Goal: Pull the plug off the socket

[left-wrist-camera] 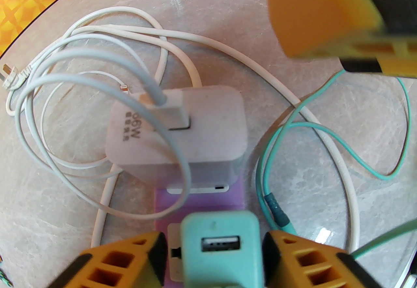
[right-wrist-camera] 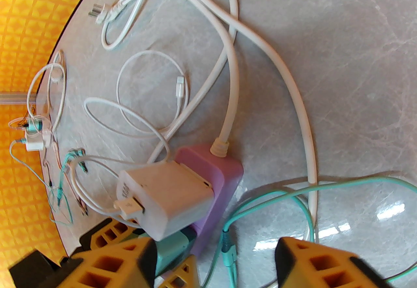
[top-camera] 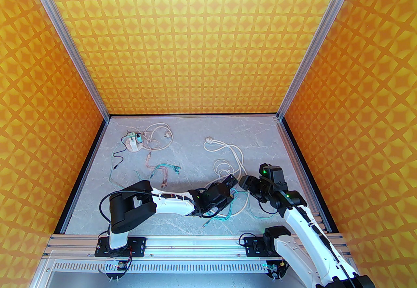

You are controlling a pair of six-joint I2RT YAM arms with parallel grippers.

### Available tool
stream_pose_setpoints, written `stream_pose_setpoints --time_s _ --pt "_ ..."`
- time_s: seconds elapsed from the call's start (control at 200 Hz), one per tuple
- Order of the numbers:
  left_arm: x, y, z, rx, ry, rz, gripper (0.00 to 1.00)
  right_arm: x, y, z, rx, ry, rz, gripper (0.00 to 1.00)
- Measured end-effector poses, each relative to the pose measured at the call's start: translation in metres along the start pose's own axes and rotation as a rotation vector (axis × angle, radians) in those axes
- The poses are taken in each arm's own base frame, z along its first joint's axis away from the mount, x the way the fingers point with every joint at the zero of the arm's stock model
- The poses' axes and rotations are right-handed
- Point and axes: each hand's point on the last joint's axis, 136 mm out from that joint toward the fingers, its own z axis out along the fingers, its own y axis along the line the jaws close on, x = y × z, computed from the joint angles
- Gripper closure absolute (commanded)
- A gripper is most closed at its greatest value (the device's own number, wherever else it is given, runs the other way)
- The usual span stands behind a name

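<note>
My left pincer (left-wrist-camera: 212, 241) straddles the teal plug (left-wrist-camera: 220, 249), seated in the purple socket block (left-wrist-camera: 224, 198) and pointing straight back along my fingers (left-wrist-camera: 123, 260) (whether they truly bite I cannot tell), while my right pincer (right-wrist-camera: 213, 244) hangs wide open and empty just beside the block.

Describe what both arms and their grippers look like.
Both the left arm and the right arm have white links with black joint housings and small green lights. A black cable loops beside the left arm's shoulder. The left gripper and right gripper carry yellow-orange fingers with lattice-like cut-outs and black pads.
</note>
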Motion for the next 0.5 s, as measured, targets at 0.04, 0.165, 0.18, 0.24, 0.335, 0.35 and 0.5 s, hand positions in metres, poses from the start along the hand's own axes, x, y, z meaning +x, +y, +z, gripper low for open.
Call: stream_pose_setpoints --time_s 0.04,0.165,0.18,0.24,0.335,0.35,0.5 --pt "-0.001 0.001 0.000 -0.002 -0.002 0.002 0.58 0.002 -0.001 0.002 -0.004 0.007 0.000 0.50" --pt "-0.002 0.001 0.000 -0.001 -0.007 0.000 0.61 0.008 0.000 0.008 -0.025 0.037 0.002 0.53" --pt "-0.002 0.001 0.000 -0.001 -0.007 0.000 0.62 0.009 0.000 0.009 -0.031 0.041 0.002 0.54" --pt "-0.002 0.002 0.000 -0.002 -0.008 -0.002 0.64 0.011 0.003 0.011 -0.056 0.050 -0.001 0.53" --pt "-0.002 0.002 0.001 -0.003 -0.008 -0.002 0.63 0.012 0.010 0.012 -0.099 0.058 -0.006 0.43" --pt "-0.002 0.002 0.001 -0.003 -0.008 -0.002 0.63 0.012 0.012 0.012 -0.107 0.058 -0.013 0.43" --pt "-0.003 0.002 0.001 -0.004 -0.009 -0.003 0.63 0.007 0.023 0.005 -0.162 0.028 -0.034 0.42"
